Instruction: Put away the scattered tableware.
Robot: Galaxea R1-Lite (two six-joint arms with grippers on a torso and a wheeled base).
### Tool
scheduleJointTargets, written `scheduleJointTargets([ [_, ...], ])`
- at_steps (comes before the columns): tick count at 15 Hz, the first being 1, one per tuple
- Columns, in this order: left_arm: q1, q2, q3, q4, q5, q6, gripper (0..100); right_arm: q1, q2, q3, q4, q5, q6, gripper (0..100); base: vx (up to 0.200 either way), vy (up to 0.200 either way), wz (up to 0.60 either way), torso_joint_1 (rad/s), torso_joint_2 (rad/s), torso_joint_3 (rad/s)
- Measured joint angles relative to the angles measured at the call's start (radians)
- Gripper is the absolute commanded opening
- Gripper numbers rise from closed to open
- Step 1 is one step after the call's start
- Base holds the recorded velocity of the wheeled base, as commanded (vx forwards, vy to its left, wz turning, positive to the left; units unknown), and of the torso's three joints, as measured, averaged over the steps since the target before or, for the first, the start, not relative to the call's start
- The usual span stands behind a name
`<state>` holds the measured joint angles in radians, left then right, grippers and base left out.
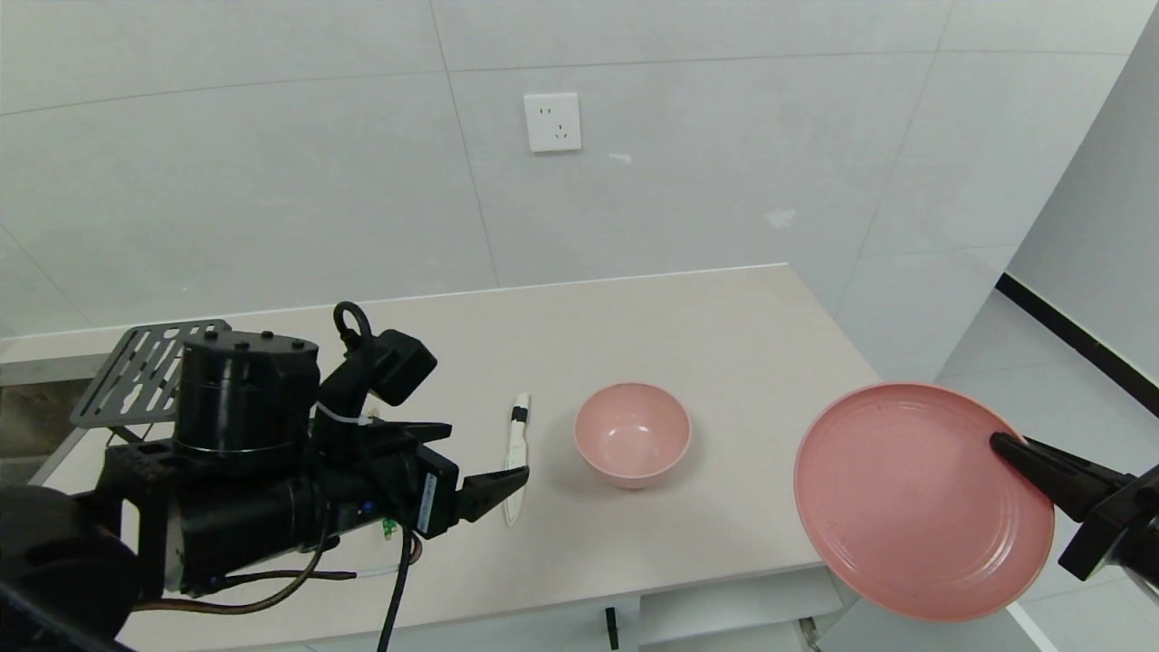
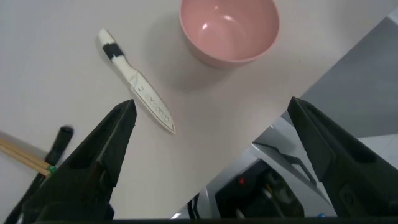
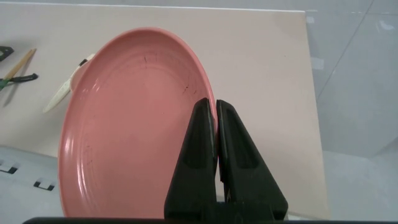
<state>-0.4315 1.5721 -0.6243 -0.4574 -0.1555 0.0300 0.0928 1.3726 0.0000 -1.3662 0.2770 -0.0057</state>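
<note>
Pinches pink plate's rim in right tool, tilted at counter's right end, hovers left tool spread wide over white utensil, pink bowl just beside.

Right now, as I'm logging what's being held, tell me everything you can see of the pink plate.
The pink plate is round, shallow, glossy and plastic-looking, with faint concentric rings. Empty and tilted, it hangs near the right front corner of the table, its rim clamped by the right gripper.
</note>
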Motion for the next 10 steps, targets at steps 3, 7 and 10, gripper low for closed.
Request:
scheduleJointTargets([
  [3, -0.003, 0.079, 0.003, -0.118, 0.004, -0.004, 100, 0.0, 0.0, 0.0, 0.003, 0.0, 0.0, 0, 0.0, 0.0, 0.0, 0.0, 0.0, 0.0],
  [7, -0.056, 0.171, 0.04, -0.189, 0.1, -0.02, 100, 0.001, -0.001, 0.0, 0.005, 0.0, 0.001, 0, 0.0, 0.0, 0.0, 0.0, 0.0, 0.0],
  [10, -0.085, 0.251, 0.002, -0.272, 0.105, -0.023, 100, 0.0, -0.002, 0.0, 0.005, 0.0, 0.0, 0, 0.0, 0.0, 0.0, 0.0, 0.0, 0.0],
])
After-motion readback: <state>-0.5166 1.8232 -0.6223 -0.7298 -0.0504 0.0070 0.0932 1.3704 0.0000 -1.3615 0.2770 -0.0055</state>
